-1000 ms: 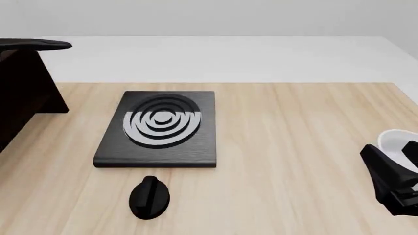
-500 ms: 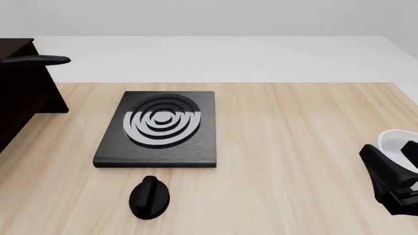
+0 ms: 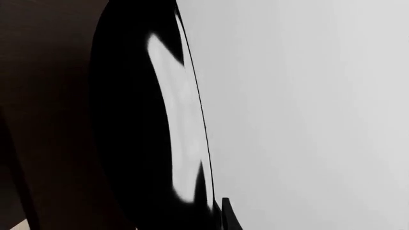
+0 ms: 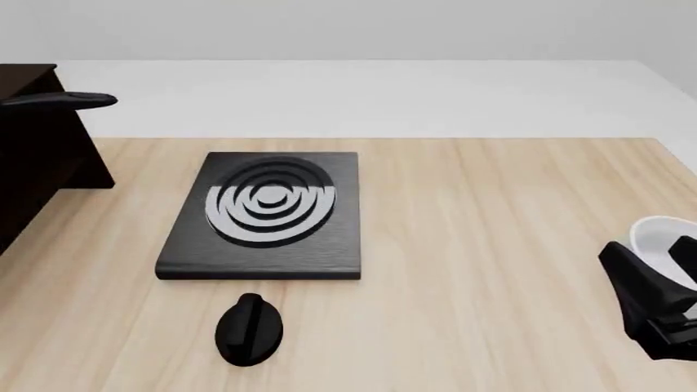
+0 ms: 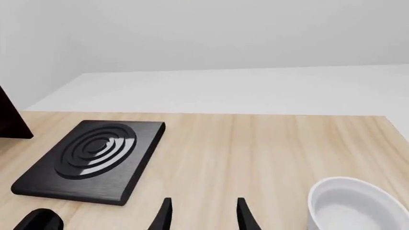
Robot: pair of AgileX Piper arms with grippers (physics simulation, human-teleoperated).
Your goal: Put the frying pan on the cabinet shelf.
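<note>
Black frying pan is seen close-up against the dark brown cabinet; in the front view only its handle shows, at far left over the cabinet top, long axis left-right. Left arm is nearer by judgement; only a fingertip of its gripper is seen, grip state cannot be told. Pan-to-shelf contact is hidden. Right gripper is parked near right beside the white bowl, fingers apart, empty.
</note>
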